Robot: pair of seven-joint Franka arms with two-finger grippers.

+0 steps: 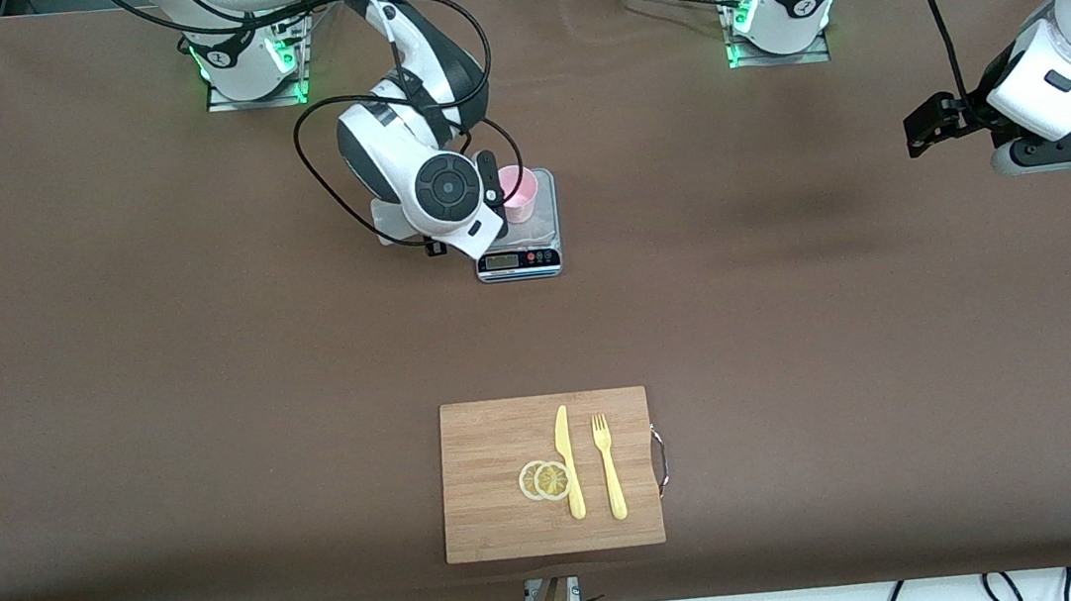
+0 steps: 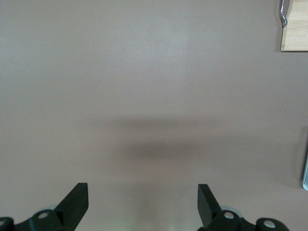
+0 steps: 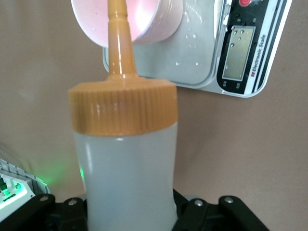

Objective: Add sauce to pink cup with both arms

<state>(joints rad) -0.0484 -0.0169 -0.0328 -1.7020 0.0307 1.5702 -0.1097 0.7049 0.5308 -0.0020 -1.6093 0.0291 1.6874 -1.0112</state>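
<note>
Lettering on the scale (image 3: 250,43) reads "Electronic Scale" beside its display. Right pincer (image 3: 130,211) is clamped on the sauce (image 3: 126,168), tipped so its orange nozzle points into the pink cup (image 1: 518,193) standing on the scale. Left pincer (image 2: 143,204) hangs wide open and empty, waiting over the brown table (image 1: 845,308) toward its arm's end. Nearer the camera lies a board (image 1: 489,475) with knife, fork and lemon slices.

Front view: right arm's wrist hides part of the sauce bottle and part of the pink cup (image 1: 520,193). Scale (image 1: 519,260) display too small to read. Cutting board (image 2: 295,30) cut off by the left wrist view's edge.
</note>
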